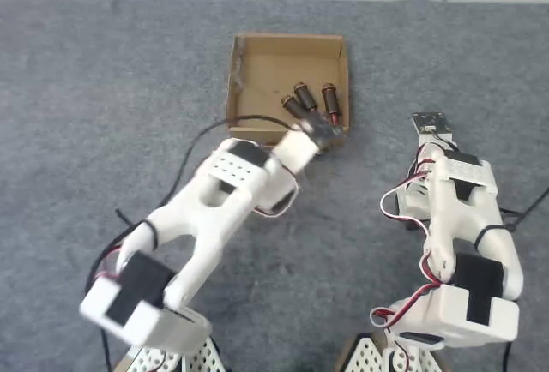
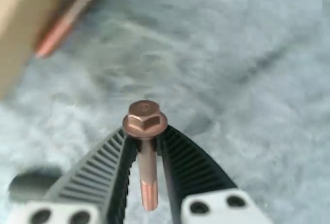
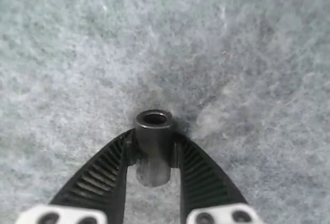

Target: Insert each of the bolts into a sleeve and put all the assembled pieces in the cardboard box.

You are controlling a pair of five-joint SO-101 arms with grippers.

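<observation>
Lengthwise in left tool (image 2: 145, 132): bolt (image 2: 147, 159), head pointing outward.

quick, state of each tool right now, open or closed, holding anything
Left tool: closed on a copper bolt, gripped by its shank.
Right tool: closed on a black sleeve.

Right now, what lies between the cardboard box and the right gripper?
Bare grey carpet, nothing else, between the cardboard box and the right gripper; the high view shows it.

Soft, even light, seemingly from overhead, casts faint shadows throughout.
</observation>
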